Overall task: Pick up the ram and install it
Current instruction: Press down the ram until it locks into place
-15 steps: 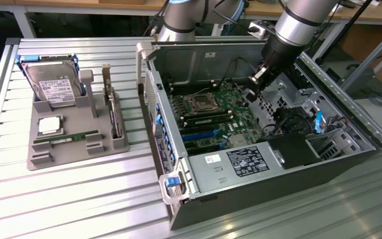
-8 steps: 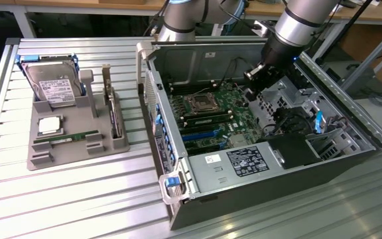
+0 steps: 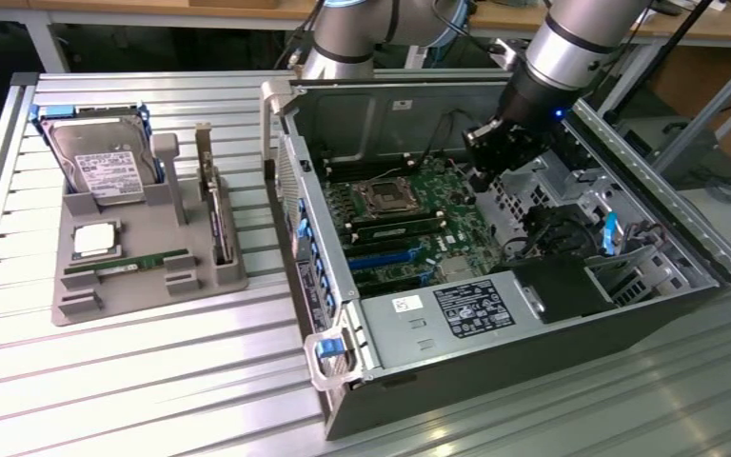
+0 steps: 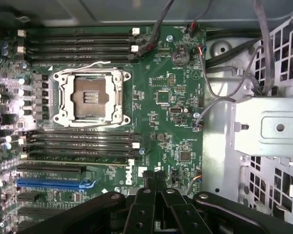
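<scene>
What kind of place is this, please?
Probably a robotics lab or test bench for computer assembly. An open PC case lies on a slatted metal table, a grey tray holds spare parts such as a hard drive, and a robot arm reaches over the motherboard.

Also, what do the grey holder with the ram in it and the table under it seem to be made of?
The grey holder looks like moulded or printed plastic: matte, uniform grey, with blocky posts and slots. The ram lying in it looks like a green circuit board, thin and slightly glossy. The table seems to be bare metal, probably aluminium: pale silver slats with long grooves and a soft sheen.
</scene>
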You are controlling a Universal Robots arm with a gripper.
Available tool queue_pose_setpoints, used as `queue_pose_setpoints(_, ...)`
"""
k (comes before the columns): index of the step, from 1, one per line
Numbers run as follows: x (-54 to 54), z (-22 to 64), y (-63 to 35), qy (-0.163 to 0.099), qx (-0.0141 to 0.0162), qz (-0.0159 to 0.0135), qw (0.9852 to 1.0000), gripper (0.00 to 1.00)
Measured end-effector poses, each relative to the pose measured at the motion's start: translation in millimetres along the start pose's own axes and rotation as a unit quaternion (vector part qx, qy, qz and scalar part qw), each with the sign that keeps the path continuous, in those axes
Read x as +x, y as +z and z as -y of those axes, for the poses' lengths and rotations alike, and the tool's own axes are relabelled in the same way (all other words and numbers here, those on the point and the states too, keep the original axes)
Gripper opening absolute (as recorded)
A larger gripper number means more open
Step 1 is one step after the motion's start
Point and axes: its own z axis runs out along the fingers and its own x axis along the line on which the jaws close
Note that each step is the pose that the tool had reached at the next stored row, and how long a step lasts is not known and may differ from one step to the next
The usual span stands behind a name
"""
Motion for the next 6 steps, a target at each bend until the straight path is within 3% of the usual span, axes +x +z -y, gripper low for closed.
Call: queue_pose_setpoints(6,0.0,0.0,0.0,0.008,-0.0003,0.0001,1.0000,0.10)
